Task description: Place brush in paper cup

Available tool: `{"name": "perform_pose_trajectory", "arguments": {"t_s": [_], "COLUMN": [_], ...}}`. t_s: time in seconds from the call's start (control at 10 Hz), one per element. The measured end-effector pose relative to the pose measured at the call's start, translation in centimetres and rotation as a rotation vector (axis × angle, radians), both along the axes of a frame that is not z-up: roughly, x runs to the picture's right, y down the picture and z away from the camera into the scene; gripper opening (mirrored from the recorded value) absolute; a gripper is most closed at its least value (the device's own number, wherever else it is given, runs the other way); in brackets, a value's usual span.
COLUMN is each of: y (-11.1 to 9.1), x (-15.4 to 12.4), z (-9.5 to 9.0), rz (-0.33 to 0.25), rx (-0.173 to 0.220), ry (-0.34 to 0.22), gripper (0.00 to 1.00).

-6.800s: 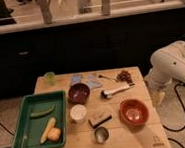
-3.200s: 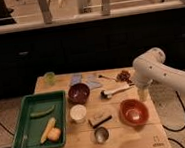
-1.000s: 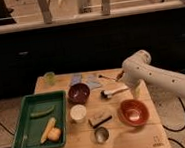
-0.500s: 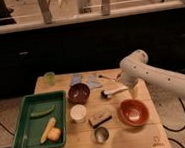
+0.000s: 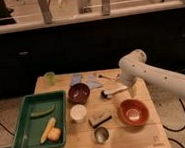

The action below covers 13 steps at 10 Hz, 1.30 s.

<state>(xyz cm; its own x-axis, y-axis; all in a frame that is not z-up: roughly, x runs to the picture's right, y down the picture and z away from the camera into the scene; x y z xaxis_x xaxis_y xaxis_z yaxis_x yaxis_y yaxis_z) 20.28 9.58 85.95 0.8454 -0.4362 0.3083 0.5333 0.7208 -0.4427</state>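
The brush (image 5: 113,92) lies on the wooden table (image 5: 143,138), right of centre, with its dark head to the left and its silvery handle pointing right. The paper cup (image 5: 78,113), white and round, stands upright left of centre, next to the green tray. My gripper (image 5: 131,88) hangs from the white arm that comes in from the right. It is just above the right end of the brush handle, behind the orange bowl. Nothing shows in the paper cup.
A green tray (image 5: 28,141) at the left holds vegetables. A dark red bowl (image 5: 79,93), an orange bowl (image 5: 132,111), a tan block with a black edge (image 5: 100,120), a metal cup (image 5: 101,135), a green cup (image 5: 49,78) and blue-grey items (image 5: 86,80) stand around.
My arm has swung left from beyond the table's right edge and come down over the brush handle. The objects on the table have not moved.
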Motion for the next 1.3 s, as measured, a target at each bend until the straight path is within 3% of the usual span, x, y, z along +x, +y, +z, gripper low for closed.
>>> {"name": "perform_pose_trajectory", "arguments": {"t_s": [1.3], "y": [-0.2], "x": [-1.2], "z": [5.1], "rz": [-0.012], "rx": [-0.07], "ry": [-0.067], "gripper": [0.8]}}
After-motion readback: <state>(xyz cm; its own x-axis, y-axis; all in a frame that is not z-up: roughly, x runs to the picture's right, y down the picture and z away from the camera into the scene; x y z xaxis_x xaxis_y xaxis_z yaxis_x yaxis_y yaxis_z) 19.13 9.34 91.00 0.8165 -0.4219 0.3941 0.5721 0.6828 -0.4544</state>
